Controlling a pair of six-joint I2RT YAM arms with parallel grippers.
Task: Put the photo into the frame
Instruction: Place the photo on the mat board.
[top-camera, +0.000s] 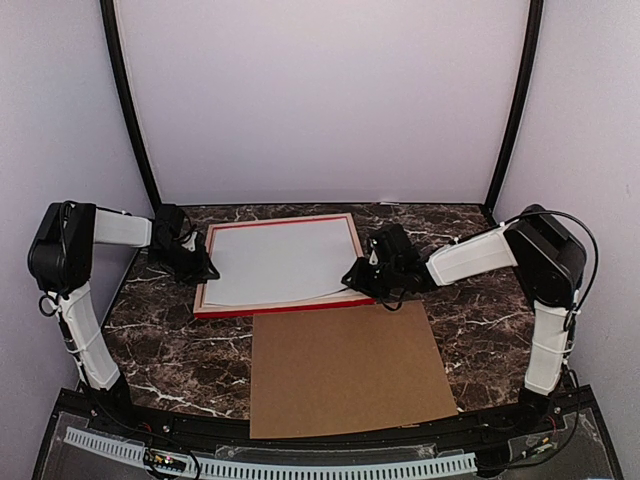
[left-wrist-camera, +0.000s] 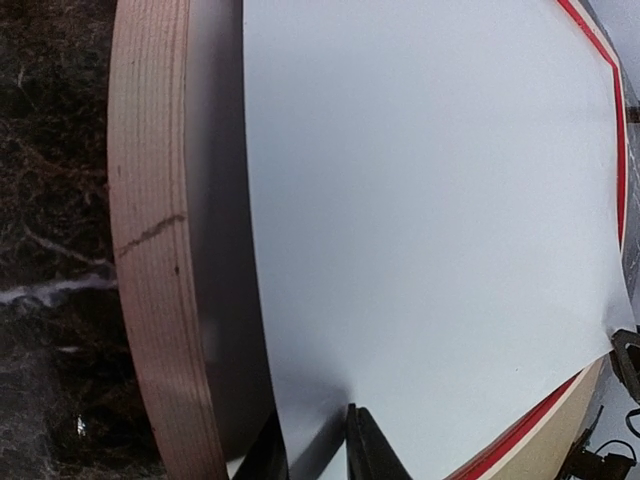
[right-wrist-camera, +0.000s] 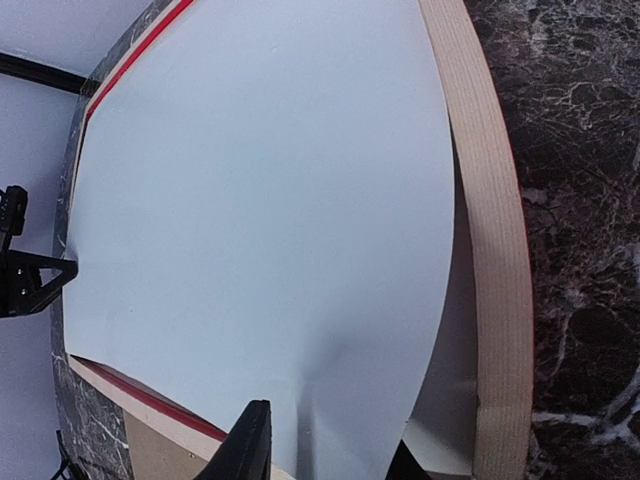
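photo (top-camera: 280, 262): white side up, lying inside frame (top-camera: 270, 310) on marble table (top-camera: 170, 340) | left gripper (top-camera: 203, 268): part open at photo's left edge | right gripper (top-camera: 352, 275): opening at photo's right edge; sheet bowed | brown board (top-camera: 345, 370): near side, overlapping frame

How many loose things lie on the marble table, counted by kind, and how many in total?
Picture frame, red and pale wood: 1
White sheet, the photo's blank back, over the frame: 1
Brown backing board: 1
Total: 3

lab test booth | plain white walls (top-camera: 320, 90) | marble-look table (top-camera: 180, 340)
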